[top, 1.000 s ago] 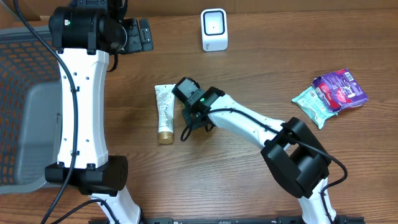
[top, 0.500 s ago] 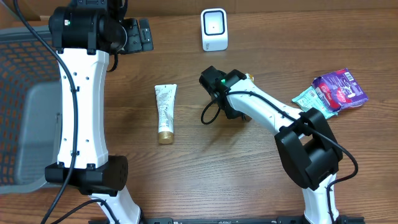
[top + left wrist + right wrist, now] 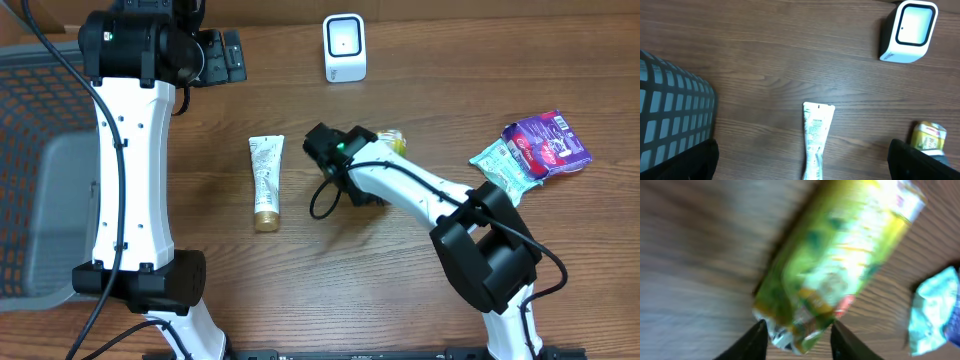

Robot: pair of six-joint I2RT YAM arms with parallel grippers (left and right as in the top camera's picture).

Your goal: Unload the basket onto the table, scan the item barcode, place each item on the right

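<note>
Right pincer [image 3: 799, 340] sat low over the wooden table [image 3: 330, 290] with its two fingers [image 3: 758, 341] parted to a middling gap. The lower end of a yellow-green packet [image 3: 835, 265] lay between them. The wrist view was too blurred to tell whether the fingers pressed on it or merely flanked it. That packet was tilted, nearer the robot than the white scanner [image 3: 345, 47], to its right and apart from it. Left pincer [image 3: 802, 161] hung spread wide over the far side of the table, nothing between its fingers. A grey mesh basket [image 3: 40, 170] filled the left edge. The scanner stood upright near the far edge. A white tube [image 3: 266, 183] with a gold cap lay lengthwise on the wood to the left of the packet, cap toward the robot. By the right edge a purple snack pack [image 3: 548, 142] rested partly on a teal one [image 3: 497, 168].
</note>
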